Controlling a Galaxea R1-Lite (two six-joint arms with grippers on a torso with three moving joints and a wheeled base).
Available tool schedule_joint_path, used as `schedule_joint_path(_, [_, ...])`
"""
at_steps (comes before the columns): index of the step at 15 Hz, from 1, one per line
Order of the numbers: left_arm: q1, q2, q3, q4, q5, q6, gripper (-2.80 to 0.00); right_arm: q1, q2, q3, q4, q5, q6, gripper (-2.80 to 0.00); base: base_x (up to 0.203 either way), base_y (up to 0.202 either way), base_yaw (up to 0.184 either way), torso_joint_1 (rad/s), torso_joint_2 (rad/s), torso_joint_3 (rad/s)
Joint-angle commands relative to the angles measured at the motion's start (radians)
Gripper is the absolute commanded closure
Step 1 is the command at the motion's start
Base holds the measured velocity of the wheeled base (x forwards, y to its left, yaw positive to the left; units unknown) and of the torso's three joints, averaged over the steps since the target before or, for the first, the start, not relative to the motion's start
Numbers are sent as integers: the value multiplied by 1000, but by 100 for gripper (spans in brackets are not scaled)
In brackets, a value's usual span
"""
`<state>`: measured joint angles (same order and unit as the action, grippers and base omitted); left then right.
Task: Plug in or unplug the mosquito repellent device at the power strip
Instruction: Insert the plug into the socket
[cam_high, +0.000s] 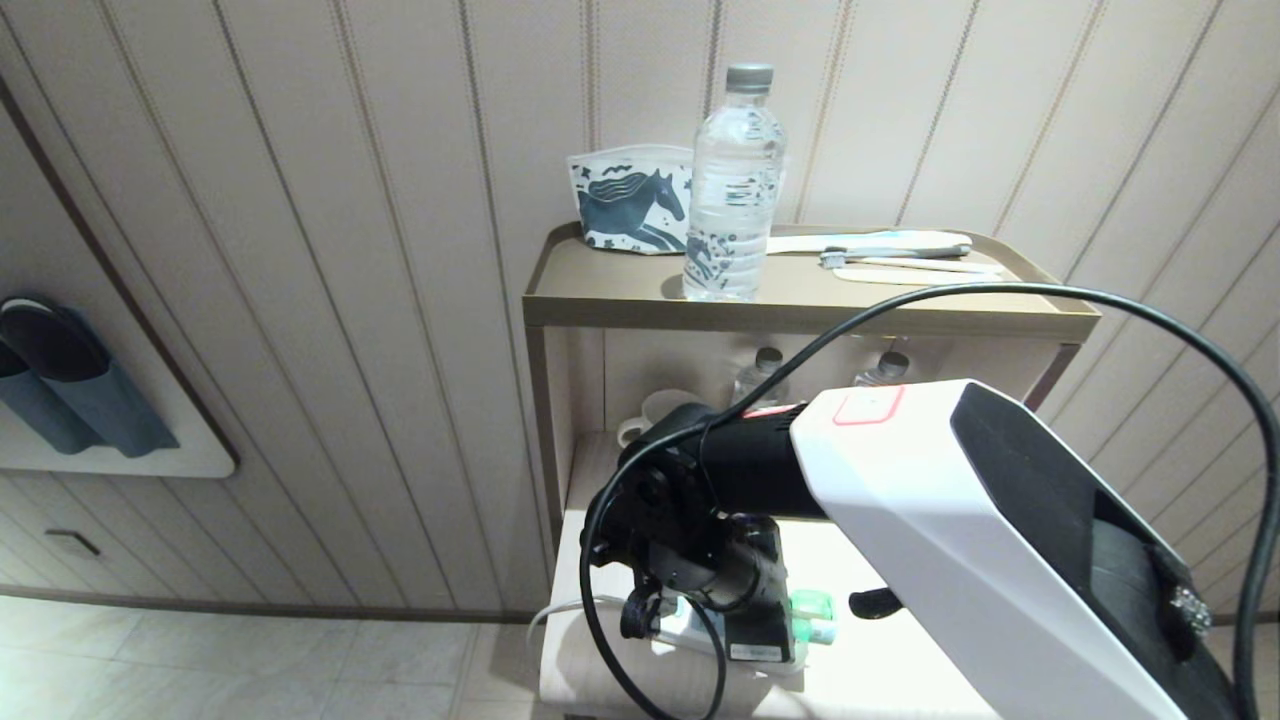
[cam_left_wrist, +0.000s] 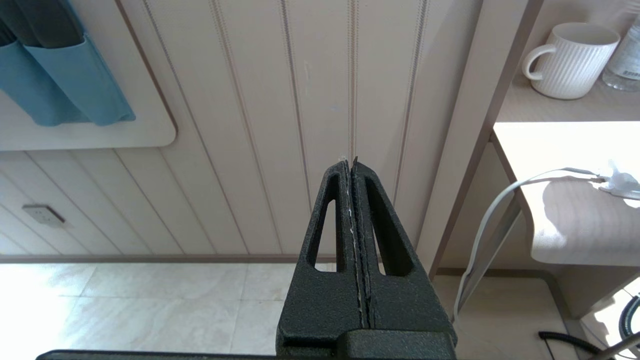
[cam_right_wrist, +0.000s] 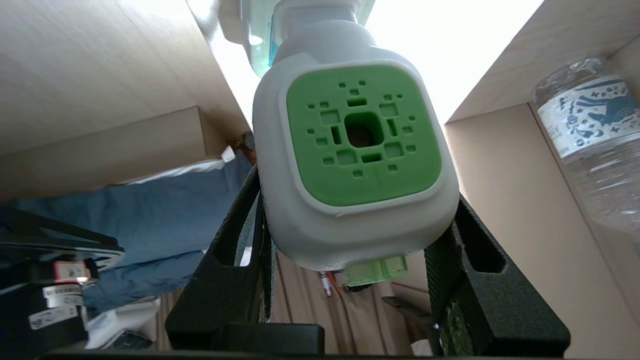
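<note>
Far left on wall: blue fabric pockets (cam_high: 70, 385) on white rounded board. Well above the floor: left gripper (cam_left_wrist: 351, 167), black, fingers pressed flat together, nothing between, parked facing beige panelled wall (cam_high: 350, 250), well apart from the shelf.

Centre: tan two-level shelf unit (cam_high: 800, 312). Top tray, L to R: white pouch w/ dark blue horse print (cam_high: 630, 198), clear plastic water bottle w/ grey cap (cam_high: 735, 180) just in front of it, white toothbrushes (cam_high: 900, 255) lying flat. Lower level back: white ribbed ceramic mug (cam_left_wrist: 567, 60), two more clear bottles (cam_high: 765, 370) beside it.

Lower shelf front: long white power strip (cam_high: 690, 632) w/ white cord (cam_left_wrist: 492, 225) trailing off the shelf edge. Right arm, white shell and black wrist, reaching down over it. Right gripper (cam_right_wrist: 357, 235) clamped on mosquito repellent device (cam_right_wrist: 357, 165): white rounded plug head w/ green perforated square face, one black finger on each side, touching. Device head against pale-blue socket part of strip; whether prongs are seated – cannot tell. Green bottle part (cam_high: 812, 612) peeking out by the wrist in head view.

Right: black cable (cam_high: 1200, 340) arcing over the arm.
</note>
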<state>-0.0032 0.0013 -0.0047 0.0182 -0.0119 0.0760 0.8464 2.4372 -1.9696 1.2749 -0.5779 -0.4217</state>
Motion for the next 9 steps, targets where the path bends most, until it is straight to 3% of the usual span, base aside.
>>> schedule_joint_path(1, [0, 0, 0, 0, 0, 1, 0, 10, -3, 0, 6, -5, 8, 0, 0, 0, 0, 0, 0, 0])
schedule_joint_path(9, [0, 0, 0, 0, 0, -1, 0, 19, -10, 0, 6, -5, 9, 0, 0, 0, 0, 0, 0, 0])
